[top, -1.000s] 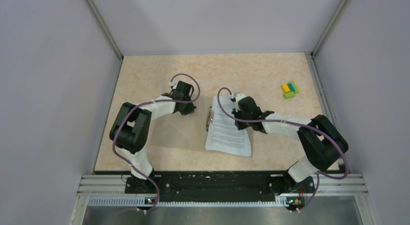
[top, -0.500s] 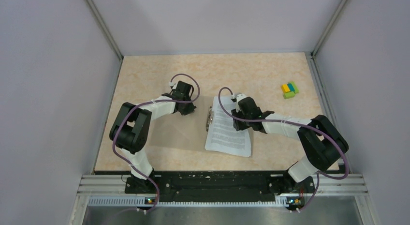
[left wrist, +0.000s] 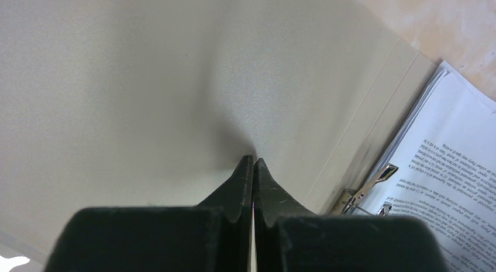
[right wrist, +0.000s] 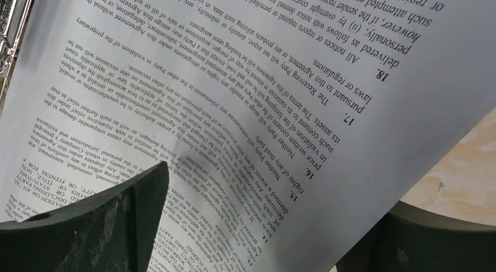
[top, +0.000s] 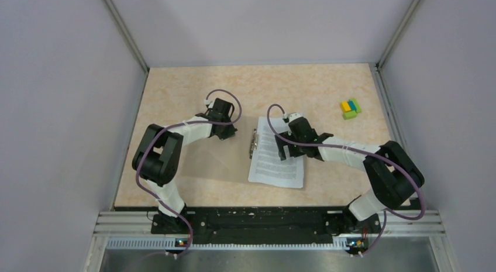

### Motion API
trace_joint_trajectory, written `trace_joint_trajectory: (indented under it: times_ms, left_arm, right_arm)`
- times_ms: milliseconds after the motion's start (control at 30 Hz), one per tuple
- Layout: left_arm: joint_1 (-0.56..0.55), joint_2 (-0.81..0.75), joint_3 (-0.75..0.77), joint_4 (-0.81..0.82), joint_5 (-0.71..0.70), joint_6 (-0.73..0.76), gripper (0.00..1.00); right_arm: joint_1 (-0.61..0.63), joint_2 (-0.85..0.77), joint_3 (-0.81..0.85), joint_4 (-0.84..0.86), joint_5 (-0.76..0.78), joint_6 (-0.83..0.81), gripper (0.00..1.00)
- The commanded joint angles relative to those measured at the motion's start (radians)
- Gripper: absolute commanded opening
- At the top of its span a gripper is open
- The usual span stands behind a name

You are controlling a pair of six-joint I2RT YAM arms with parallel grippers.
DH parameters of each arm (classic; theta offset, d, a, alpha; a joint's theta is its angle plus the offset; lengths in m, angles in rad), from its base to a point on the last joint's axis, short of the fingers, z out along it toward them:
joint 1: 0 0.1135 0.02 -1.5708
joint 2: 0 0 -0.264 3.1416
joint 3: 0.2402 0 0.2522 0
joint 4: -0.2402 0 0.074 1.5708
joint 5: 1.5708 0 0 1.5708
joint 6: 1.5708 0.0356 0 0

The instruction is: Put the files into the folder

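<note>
Right tool (right wrist: 275, 237) opened since earlier; files (top: 272, 167) lie between fingers.

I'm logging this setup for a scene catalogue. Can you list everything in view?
files: one thin stack, white with black print, table centre, right of the folder's spine
folder: one, pale tan, lying open, left flap under the left gripper
metal clip: one, silver, at the folder's spine beside the files' edge
block cluster: one, yellow, blue and green, far right of the table
table: one, beige marbled, inside grey walls
left gripper: one, black, shut, tips on the folder's flap
right gripper: one, black, open, over the files
</note>
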Motion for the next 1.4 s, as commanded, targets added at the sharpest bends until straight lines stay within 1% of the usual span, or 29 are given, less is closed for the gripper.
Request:
trace_joint_trajectory:
  times_ms: [0, 400, 633, 733, 833, 900, 933, 1000, 1033, 1067, 1100, 1133, 1233, 1367]
  left_arm:
    - [-0.005, -0.007, -0.034, -0.075, -0.02, -0.003, 0.0]
    - [-0.006, -0.016, -0.042, -0.063, -0.014, -0.013, 0.0]
    - [-0.007, -0.041, -0.034, -0.064, -0.002, -0.008, 0.0]
    - [-0.009, -0.068, -0.02, -0.074, 0.01, 0.002, 0.0]
    - [-0.008, -0.114, 0.0, -0.093, 0.015, 0.024, 0.01]
    - [-0.009, -0.156, 0.011, -0.109, 0.018, 0.042, 0.07]
    - [-0.009, -0.177, 0.013, -0.117, 0.023, 0.054, 0.12]
    - [-0.007, -0.227, 0.012, -0.134, 0.023, 0.076, 0.27]
    - [-0.007, -0.255, 0.005, -0.141, 0.025, 0.087, 0.33]
    - [-0.005, -0.282, -0.004, -0.144, 0.025, 0.095, 0.38]
    - [-0.006, -0.32, -0.017, -0.146, 0.025, 0.106, 0.41]
    - [-0.006, -0.34, -0.03, -0.149, 0.026, 0.114, 0.43]
    - [-0.004, -0.431, -0.072, -0.165, 0.025, 0.138, 0.45]
    - [-0.001, -0.521, -0.127, -0.185, 0.015, 0.164, 0.46]
  right_arm:
    - [-0.007, -0.039, 0.05, -0.029, 0.049, 0.027, 0.98]
    - [-0.099, -0.103, 0.036, -0.104, 0.051, 0.093, 0.99]
    - [-0.112, -0.16, 0.089, -0.223, 0.119, 0.183, 0.98]
    - [-0.049, -0.171, 0.136, -0.251, 0.155, 0.242, 0.96]
    - [0.059, -0.114, 0.209, -0.272, 0.21, 0.313, 0.93]
    - [0.12, -0.068, 0.247, -0.244, 0.23, 0.367, 0.84]
    - [0.157, -0.036, 0.271, -0.233, 0.248, 0.389, 0.79]
    - [0.228, 0.041, 0.34, -0.226, 0.285, 0.421, 0.66]
    - [0.254, 0.08, 0.381, -0.228, 0.304, 0.428, 0.61]
    - [0.272, 0.127, 0.423, -0.234, 0.321, 0.437, 0.59]
    - [0.286, 0.168, 0.459, -0.24, 0.335, 0.445, 0.58]
    - [0.294, 0.204, 0.492, -0.243, 0.347, 0.451, 0.58]
    - [0.299, 0.283, 0.549, -0.241, 0.378, 0.465, 0.52]
    - [0.297, 0.344, 0.59, -0.242, 0.39, 0.479, 0.48]
